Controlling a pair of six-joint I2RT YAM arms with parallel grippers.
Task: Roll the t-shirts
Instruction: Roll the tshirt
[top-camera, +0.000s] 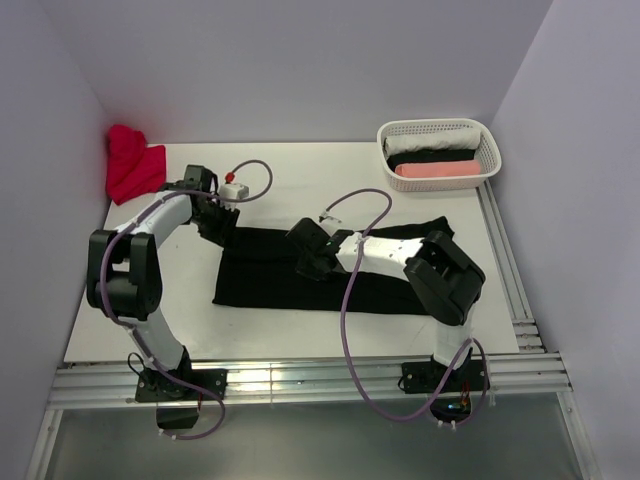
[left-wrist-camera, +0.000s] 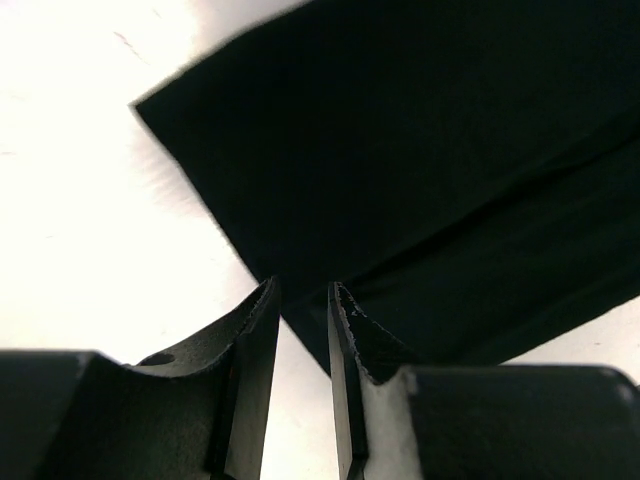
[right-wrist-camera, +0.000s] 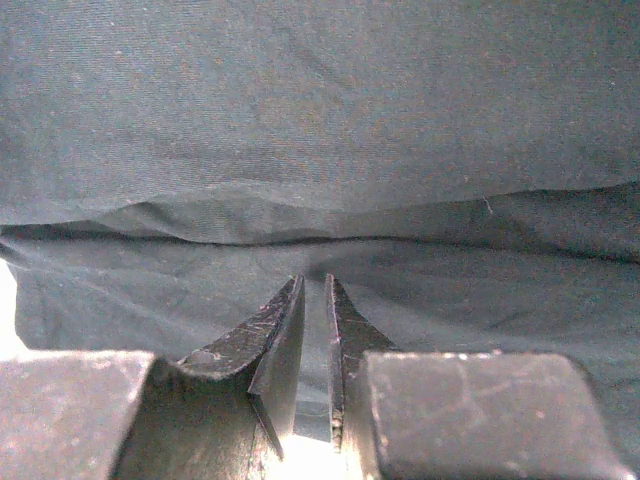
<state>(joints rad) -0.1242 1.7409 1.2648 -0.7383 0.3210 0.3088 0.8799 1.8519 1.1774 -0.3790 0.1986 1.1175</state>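
Your black t-shirt (top-camera: 258, 275) lies flat across the middle of the white table (top-camera: 300, 180), folded into a long band that runs left to right. It is plain, dark and matte, and no print or tag shows on the side facing up.

At the far right corner stands a white slatted basket (top-camera: 436, 125) holding three rolled cloths (top-camera: 437, 170), one white, one black and one salmon pink, lying side by side. A red cloth (top-camera: 133, 165) is bunched in the far left corner, well apart from the band.

From above, your right arm lies over the right half of the band and hides most of it. A purple cable (top-camera: 345, 300) loops across the band's near edge.

Your left gripper (left-wrist-camera: 303, 285) sits at the band's far left corner with its jaws a narrow slit apart. Its tips are right at the cloth's edge, and bright table shows through the gap, with nothing seen pinched between them.

Your right gripper (right-wrist-camera: 313, 280) is over the band just left of its middle. Its jaws are also a thin slit apart, with the cloth visible through the gap. Just beyond its tips, a soft ridge runs lengthwise where one layer overlaps the next.
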